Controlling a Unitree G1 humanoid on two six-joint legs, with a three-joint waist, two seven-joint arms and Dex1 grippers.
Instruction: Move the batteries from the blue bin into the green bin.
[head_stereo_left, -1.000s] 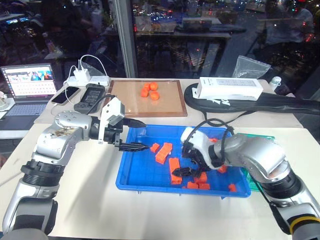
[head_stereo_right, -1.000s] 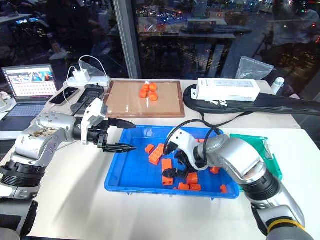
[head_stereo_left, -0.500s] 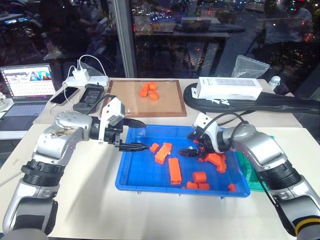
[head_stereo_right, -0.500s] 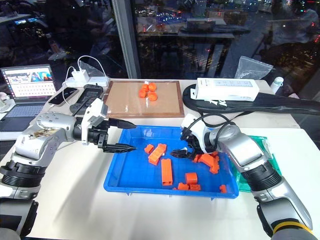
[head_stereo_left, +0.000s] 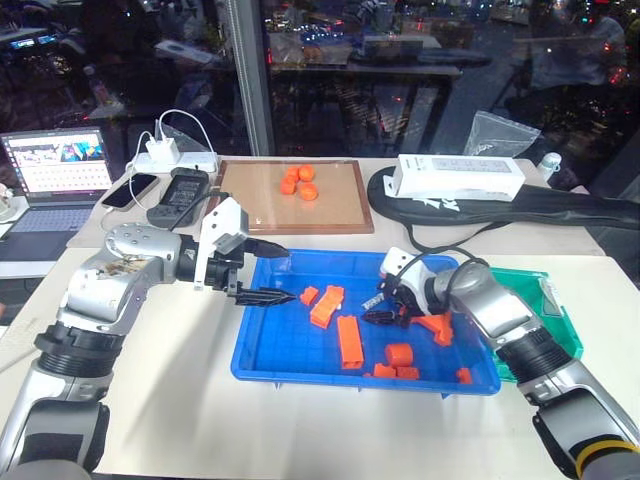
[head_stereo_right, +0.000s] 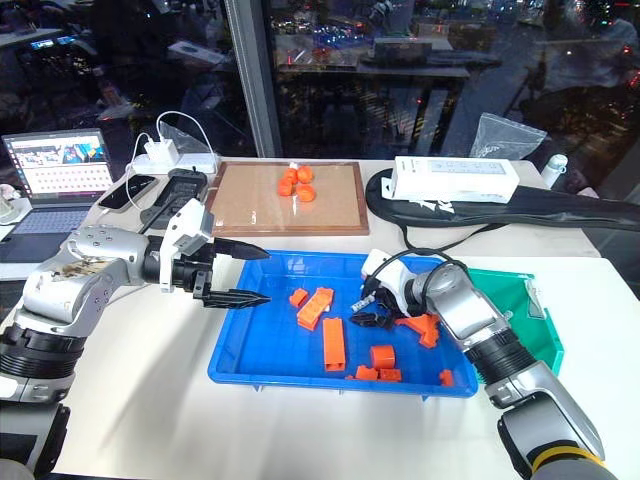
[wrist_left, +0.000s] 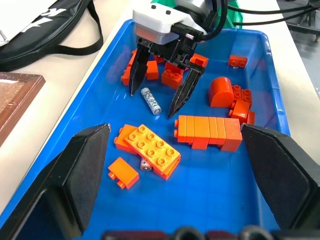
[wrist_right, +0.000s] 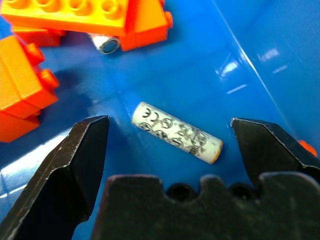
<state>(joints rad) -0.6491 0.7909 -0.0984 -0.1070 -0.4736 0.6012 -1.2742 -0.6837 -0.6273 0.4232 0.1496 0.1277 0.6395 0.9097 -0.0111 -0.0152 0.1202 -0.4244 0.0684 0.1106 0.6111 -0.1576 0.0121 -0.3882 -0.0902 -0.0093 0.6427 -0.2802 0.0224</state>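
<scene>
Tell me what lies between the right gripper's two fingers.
One battery lies on the blue bin floor between the open right gripper's fingers, untouched by either, as the right wrist view shows.

Bench (head_stereo_left: 180, 400) evenly lit from overhead, shadows soft and short. Dark window (head_stereo_left: 420, 70) behind throws back room reflections. Glare streaks on the blue bin (wrist_right: 240, 75) floor in right wrist view; orange blocks (wrist_right: 30, 85) there blurred, battery (wrist_right: 177, 132) sharp.
</scene>
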